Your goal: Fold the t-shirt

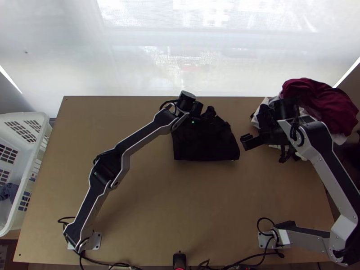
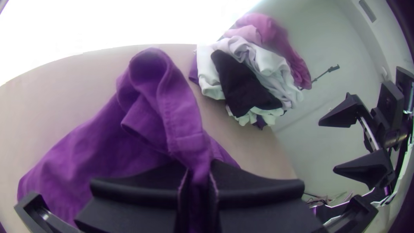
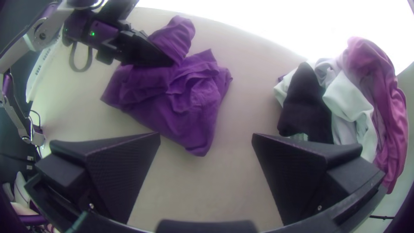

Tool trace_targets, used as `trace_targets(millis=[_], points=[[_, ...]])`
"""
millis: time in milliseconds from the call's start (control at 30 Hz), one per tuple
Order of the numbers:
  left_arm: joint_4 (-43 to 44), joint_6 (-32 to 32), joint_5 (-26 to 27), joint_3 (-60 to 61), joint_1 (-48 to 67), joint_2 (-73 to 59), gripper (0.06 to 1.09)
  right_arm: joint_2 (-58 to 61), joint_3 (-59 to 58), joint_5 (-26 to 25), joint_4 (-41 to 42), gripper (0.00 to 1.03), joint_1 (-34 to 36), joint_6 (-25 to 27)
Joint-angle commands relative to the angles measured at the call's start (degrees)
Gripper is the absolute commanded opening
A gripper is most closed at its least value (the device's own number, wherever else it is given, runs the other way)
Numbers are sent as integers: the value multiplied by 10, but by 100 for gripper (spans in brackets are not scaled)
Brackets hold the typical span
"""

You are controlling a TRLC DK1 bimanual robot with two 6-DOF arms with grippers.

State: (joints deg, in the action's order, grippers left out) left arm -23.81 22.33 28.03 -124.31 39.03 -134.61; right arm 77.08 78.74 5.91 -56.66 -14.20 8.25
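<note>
In the top view a black t-shirt lies bunched at the table's upper middle, its lower edge fairly straight. My left gripper is over its upper part. The left wrist view shows the shirt as purple, with a raised fold pinched in my left gripper. My right gripper stands open to the right of the shirt in the top view. Seen from the right wrist, the shirt lies beyond my right gripper, whose fingers are wide apart with nothing between them.
A heap of clothes, with a dark red piece on top, lies at the table's upper right corner beside the right arm. A white basket stands off the table's left edge. Cables run along the near edge.
</note>
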Motion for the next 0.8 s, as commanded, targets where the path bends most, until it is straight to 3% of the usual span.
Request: trace_targets(millis=[0,200,233,267,300,333,633,767], points=[[4,2,-1,-51,18,-63,9,-9,-19,1,-2,99,8,-2],[20,8,0,-66,31,-87,10,-10,-32,1,-2,99,9,-2],[19,8,0,-66,34,-92,23,-10,-35,1,-2,99,10,-2],[16,8,2,-66,37,-94,50,-11,-39,1,-2,99,10,-2],[7,8,2,-66,40,-94,84,-10,-40,1,-2,99,11,-2],[-4,8,3,-66,42,-91,106,-10,-42,1,-2,99,10,-2],[-122,-18,14,-24,-17,69,104,41,-26,0,36,99,-35,12],[-251,-68,14,-8,-62,124,104,100,15,0,54,99,-80,12]])
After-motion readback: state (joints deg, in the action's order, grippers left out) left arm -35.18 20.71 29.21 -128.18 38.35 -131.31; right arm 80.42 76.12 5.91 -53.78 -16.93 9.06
